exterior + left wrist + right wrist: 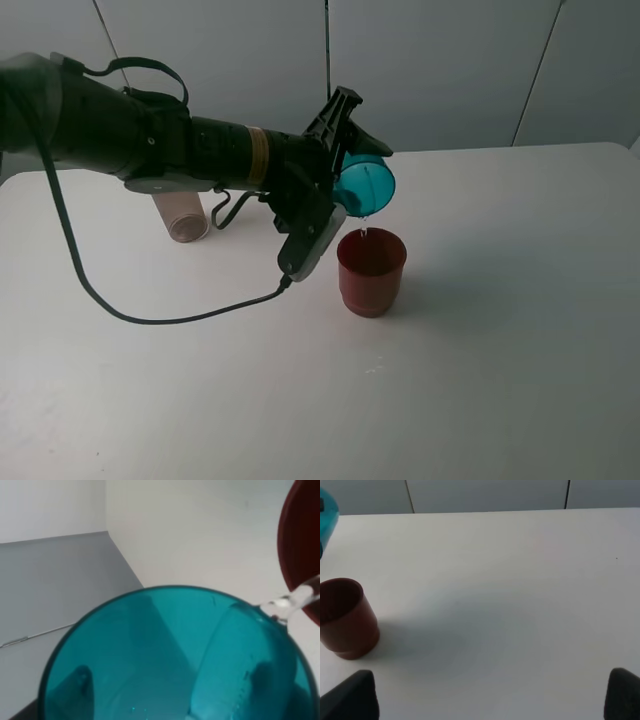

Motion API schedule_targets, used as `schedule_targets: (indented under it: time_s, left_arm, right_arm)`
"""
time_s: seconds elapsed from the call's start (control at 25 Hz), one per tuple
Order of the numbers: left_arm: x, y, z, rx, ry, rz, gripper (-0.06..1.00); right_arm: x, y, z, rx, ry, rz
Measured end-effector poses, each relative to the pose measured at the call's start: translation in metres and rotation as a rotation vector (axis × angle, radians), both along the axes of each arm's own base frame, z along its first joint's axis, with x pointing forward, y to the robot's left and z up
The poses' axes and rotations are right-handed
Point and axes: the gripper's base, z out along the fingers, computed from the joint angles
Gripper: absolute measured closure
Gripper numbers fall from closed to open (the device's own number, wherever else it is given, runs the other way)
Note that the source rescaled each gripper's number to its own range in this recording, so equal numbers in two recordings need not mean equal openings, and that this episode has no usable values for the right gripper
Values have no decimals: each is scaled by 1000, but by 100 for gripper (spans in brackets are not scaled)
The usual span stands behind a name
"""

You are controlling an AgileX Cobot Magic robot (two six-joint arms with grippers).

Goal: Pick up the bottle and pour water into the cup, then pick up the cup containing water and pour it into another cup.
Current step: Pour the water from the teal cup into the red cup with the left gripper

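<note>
The left pincer [345,150] is clamped on the teal cup [362,186], tipped nearly sideways with its mouth directly above the dark red cup [371,270] on the tabletop [500,350]. A thin stream of water [295,600] falls into it. The right pincer [490,700] stands open and empty.

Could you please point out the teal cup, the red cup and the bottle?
teal cup [366,186]: exterior high view, tilted side wall.
red cup [371,285]: exterior high view, outer front wall.
bottle [183,217]: exterior high view, lower body.

obstacles: left arm [150,140] spans left-centre, red cup [371,271] mid-surface, bottle [181,216] behind arm | free: surface [520,330] right and front
</note>
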Motion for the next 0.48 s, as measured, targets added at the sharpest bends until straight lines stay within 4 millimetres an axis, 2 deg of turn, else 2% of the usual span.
schedule_targets:
  time_s: [0.48]
  left_arm:
    - [0, -2, -9, 82, -114, -76, 75]
  right_arm:
    - [0, 0, 0, 0, 0, 0]
